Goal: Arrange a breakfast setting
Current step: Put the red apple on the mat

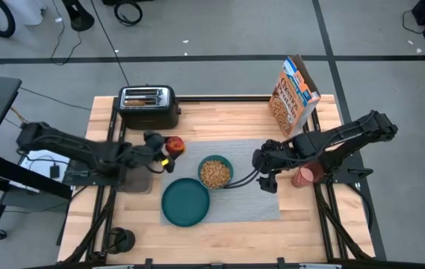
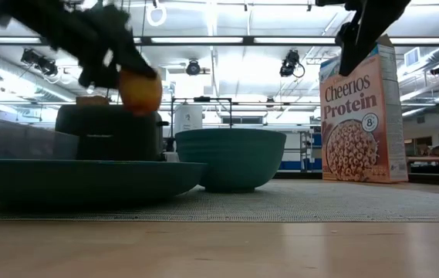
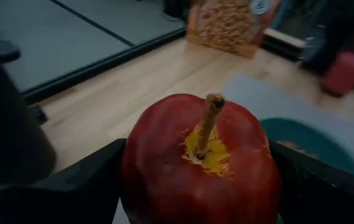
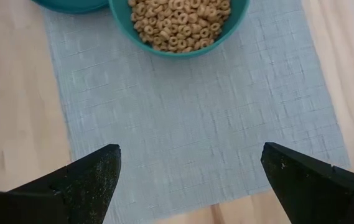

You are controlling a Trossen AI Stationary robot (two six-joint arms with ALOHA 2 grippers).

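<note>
Left jaws clamp red fruit (image 3: 201,165), right jaws wide above placemat (image 4: 189,124), box (image 2: 356,116) reads "Cheerios Protein"

fruit (image 3: 201,168) red, yellow top | bowl (image 1: 216,172) teal | plate (image 1: 185,202) teal | placemat (image 4: 195,118) grey woven

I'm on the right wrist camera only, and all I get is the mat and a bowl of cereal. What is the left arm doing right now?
Observer: The left gripper is shut on a red apple, held up off the table in front of the toaster.
Operator: Where's the cup?
Observer: The pink cup is on the wood just right of the mat, partly under the right arm.
Operator: And the cereal box?
Observer: The cereal box stands upright at the table's far right corner, off the mat.
</note>
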